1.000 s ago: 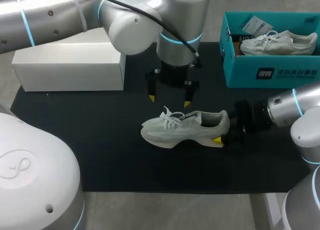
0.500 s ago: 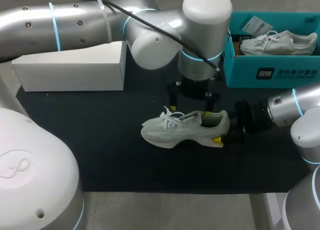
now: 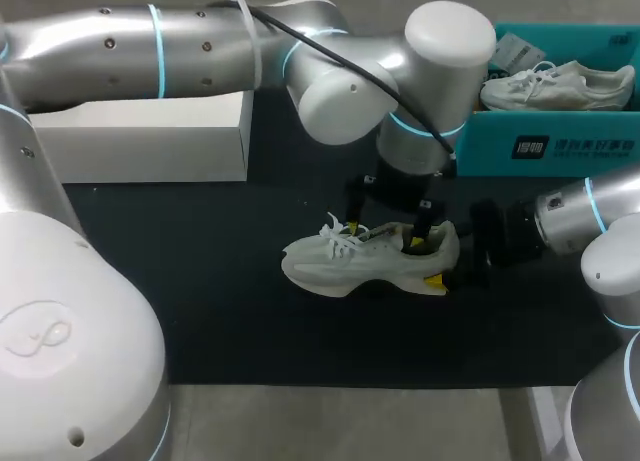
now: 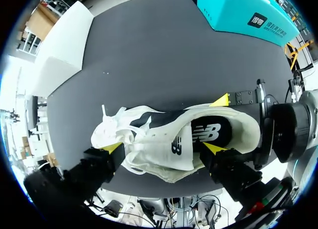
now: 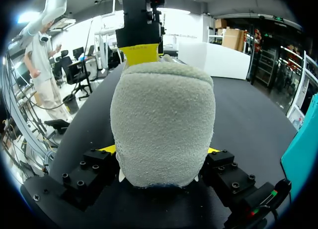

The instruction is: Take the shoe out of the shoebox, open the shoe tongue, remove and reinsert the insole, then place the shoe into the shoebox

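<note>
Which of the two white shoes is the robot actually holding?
The shoe on the black mat: the right gripper clamps its heel. The other shoe lies untouched in the teal shoebox.

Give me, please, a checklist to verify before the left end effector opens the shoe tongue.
1. The shoe is out of the shoebox, on the black mat: ok.
2. The right end effector is shut on the heel: ok.
3. The left end effector is open, astride the tongue: ok.
4. The tongue is gripped by the left end effector: not ok, not yet.
5. The insole lies inside the shoe: ok.
</note>
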Available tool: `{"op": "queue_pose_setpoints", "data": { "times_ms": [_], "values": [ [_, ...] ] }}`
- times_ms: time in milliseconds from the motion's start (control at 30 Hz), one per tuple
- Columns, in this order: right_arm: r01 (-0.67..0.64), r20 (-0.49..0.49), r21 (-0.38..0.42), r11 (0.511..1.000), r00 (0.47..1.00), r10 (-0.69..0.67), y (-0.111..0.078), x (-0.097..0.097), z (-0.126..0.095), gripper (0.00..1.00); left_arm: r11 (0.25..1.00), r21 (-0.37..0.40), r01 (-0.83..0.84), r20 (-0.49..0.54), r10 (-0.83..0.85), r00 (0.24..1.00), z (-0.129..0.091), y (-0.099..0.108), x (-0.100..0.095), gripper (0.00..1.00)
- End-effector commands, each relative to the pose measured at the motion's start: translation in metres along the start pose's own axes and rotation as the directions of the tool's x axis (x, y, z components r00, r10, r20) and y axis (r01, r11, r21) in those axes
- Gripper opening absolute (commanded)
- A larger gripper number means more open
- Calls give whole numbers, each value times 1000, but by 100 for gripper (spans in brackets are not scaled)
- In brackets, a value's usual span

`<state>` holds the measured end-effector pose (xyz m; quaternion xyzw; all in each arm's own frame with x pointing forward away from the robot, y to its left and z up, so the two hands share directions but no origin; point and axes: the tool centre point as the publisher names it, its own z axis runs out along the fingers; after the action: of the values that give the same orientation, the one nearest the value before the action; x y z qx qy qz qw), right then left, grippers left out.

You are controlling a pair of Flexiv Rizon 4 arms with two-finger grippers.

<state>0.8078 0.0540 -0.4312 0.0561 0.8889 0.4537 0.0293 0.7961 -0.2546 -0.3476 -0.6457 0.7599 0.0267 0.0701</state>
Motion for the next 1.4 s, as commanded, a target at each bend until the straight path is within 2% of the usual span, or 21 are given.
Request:
{"op": "queue_pose_setpoints", "data": {
  "times_ms": [33,233,300,333,367,400,433,467,667,867,1067,1400],
  "values": [
    [0,4,1,1000,1000,0,-4,-2,6,0,1000,3,29,34,-29,999,3,6,-7,100],
    [0,4,1,1000,1000,0,-4,-2,6,0,997,23,72,71,-74,995,-8,11,-28,100],
    [0,4,1,1000,1000,0,-4,-2,6,0,996,22,83,81,-85,993,-10,13,-31,87],
    [0,4,1,1000,1000,0,-4,-2,6,0,996,23,90,71,-91,993,-12,13,-33,75],
    [0,4,1,1000,1000,0,-4,-2,6,0,995,22,95,67,-96,993,-13,14,-34,48],
    [0,4,1,1000,1000,0,-4,-2,6,0,995,18,103,60,-103,993,-14,14,-35,37],
    [0,4,1,1000,1000,0,-4,-2,6,0,994,20,103,53,-104,993,-15,14,-35,14],
    [0,4,1,1000,1000,0,-4,-2,6,0,994,23,104,53,-105,993,-16,14,-35,0],
    [0,4,1,1000,1000,0,-4,-2,6,0,996,-3,91,-15,-91,996,-16,16,-37,0],
    [0,4,1,1000,1000,0,-4,-2,6,0,998,-41,53,-164,-60,985,-18,21,-50,0],
    [0,4,1,1000,1000,0,-4,-2,6,0,993,-39,113,-183,-118,976,-20,26,-69,0],
    [0,4,1,1000,1000,0,-4,-2,6,0,971,-97,220,-164,-234,958,-1,31,-97,0]
  ]
}}
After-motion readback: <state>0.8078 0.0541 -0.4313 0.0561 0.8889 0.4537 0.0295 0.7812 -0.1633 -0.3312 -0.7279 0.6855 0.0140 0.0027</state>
